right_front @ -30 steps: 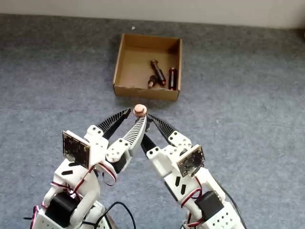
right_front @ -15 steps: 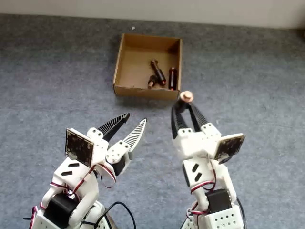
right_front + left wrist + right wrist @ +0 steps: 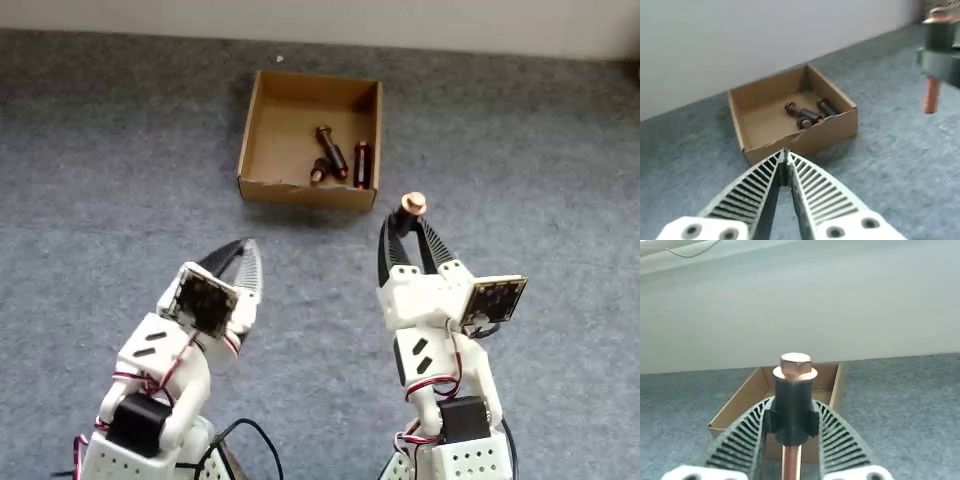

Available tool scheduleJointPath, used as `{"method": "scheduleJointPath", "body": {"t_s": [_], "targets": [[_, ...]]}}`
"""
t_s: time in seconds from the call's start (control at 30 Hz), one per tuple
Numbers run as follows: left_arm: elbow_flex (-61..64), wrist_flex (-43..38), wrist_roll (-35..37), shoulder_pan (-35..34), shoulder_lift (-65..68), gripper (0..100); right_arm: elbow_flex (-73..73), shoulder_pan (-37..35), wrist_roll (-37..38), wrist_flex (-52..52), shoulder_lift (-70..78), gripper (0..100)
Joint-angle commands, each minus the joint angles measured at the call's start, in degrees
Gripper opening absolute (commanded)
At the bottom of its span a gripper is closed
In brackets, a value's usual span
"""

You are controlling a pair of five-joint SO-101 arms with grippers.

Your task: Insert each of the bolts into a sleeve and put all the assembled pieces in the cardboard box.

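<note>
Right gripper [image 3: 410, 232]: holding sleeved bolt [image 3: 411, 207] (short of cardboard box [image 3: 305, 192]).
Left gripper [image 3: 785, 156]: closed, empty.
Risk: we tilt it; perhaps it slides apart.

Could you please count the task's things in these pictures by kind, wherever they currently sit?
Brown open-topped cardboard box: 1
Copper bolts in black sleeves: 4, three lying in the box, one upright in the right gripper
Total: 5

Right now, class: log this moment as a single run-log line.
right claw: shut on bolt-in-sleeve piece, upright, outside cardboard box | left claw: shut, empty | box contents: assembled pieces
</note>
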Motion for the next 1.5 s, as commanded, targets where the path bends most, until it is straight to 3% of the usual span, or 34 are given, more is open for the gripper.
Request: {"method": "scheduleJointPath", "body": {"t_s": [0.0, 0.27, 0.37, 0.5, 1.1, 1.3, 1.47], "targets": [[4.0, -2.5, -1.1, -7.0, -0.5, 1, 6.5, 0.7, -0.7, 0.2, -0.2, 0.5], [12.0, -2.4, -1.1, -11.6, -0.2, 1, 5.2, 0.3, -0.6, 4.1, -0.5, 0.5], [11.9, 0.9, -1.1, -11.6, -0.3, 1, -2.8, -2.0, -1.0, 9.0, 0.4, 0.5], [11.9, 2.1, -1.1, -11.3, -0.3, 1, -12.3, -6.3, -0.6, 8.2, 6.1, 0.5], [11.9, 3.9, -1.4, -11.6, -0.2, 1, -60.1, -7.0, 1.0, -23.6, 90.8, 0.5], [11.9, 4.0, -1.4, -11.6, -0.2, 1, -66.7, -8.4, 12.7, -30.8, 107.3, 0.5], [11.9, 4.0, -1.4, -11.6, -0.2, 1, -66.6, -8.9, 15.0, -34.9, 113.3, 0.5]]}}
